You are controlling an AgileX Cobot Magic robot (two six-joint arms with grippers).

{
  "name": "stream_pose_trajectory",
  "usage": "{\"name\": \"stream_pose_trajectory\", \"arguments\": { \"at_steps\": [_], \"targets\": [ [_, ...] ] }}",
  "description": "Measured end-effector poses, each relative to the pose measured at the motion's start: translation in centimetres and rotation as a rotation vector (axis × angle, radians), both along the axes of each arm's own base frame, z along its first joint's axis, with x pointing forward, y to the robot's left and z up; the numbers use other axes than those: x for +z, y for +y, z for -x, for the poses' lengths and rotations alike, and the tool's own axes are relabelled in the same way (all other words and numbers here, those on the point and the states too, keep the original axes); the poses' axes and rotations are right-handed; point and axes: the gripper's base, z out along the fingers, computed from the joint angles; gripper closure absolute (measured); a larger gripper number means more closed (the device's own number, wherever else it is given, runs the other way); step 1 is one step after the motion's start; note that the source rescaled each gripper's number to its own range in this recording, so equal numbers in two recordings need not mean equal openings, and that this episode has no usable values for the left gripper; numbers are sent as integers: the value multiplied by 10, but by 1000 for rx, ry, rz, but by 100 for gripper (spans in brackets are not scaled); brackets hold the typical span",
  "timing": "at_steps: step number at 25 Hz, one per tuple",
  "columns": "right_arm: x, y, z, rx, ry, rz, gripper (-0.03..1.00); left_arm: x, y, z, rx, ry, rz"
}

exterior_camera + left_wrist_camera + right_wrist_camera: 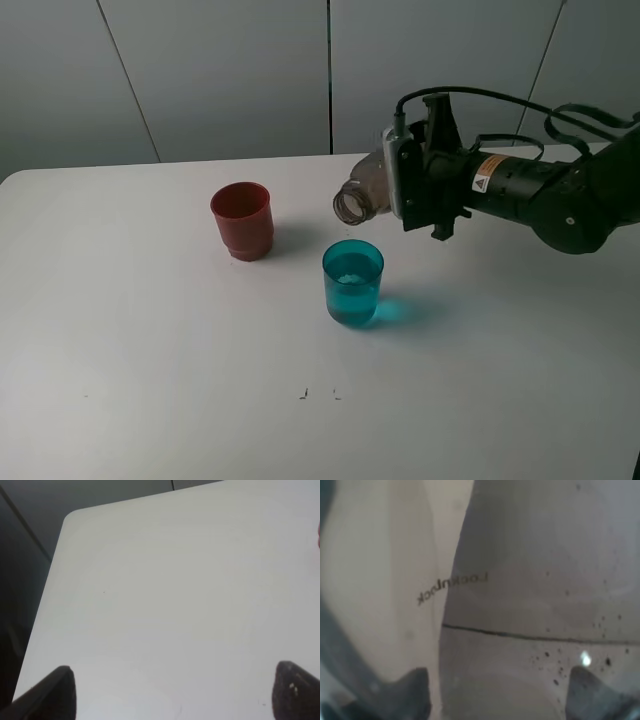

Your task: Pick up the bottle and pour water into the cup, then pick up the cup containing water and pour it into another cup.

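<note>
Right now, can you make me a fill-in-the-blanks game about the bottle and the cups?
The bottle is held tipped sideways by the robot's ____ arm.
The teal cup has ____ in it.
The opaque cup farther from the bottle is coloured ____.
The left end effector is open and holds ____.
Missing words: right, water, red, nothing.

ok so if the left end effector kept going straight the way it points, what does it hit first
Probably the bare white table: the left end effector is open, and its wrist view shows only tabletop ahead, with nothing between the fingers. How far off the surface lies is unclear from this view.
</note>
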Motion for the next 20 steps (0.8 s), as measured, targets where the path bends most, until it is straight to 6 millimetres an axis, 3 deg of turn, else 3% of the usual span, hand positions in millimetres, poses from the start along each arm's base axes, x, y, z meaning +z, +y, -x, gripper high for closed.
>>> {"name": "stream_pose_trajectory", "arguments": {
  "at_steps": [5, 10, 16, 20],
  "targets": [
    [-2, -1, 0, -158, 240, -320, 94, 0, 0, 0, 0, 0, 0],
    [-4, -1, 1, -266, 394, -517, 94, 0, 0, 0, 0, 0, 0],
    [-3, -24, -8, -461, 540, -818, 94, 0, 0, 0, 0, 0, 0],
    [1, -46, -16, -536, 540, -983, 94, 0, 0, 0, 0, 0, 0]
  ]
}}
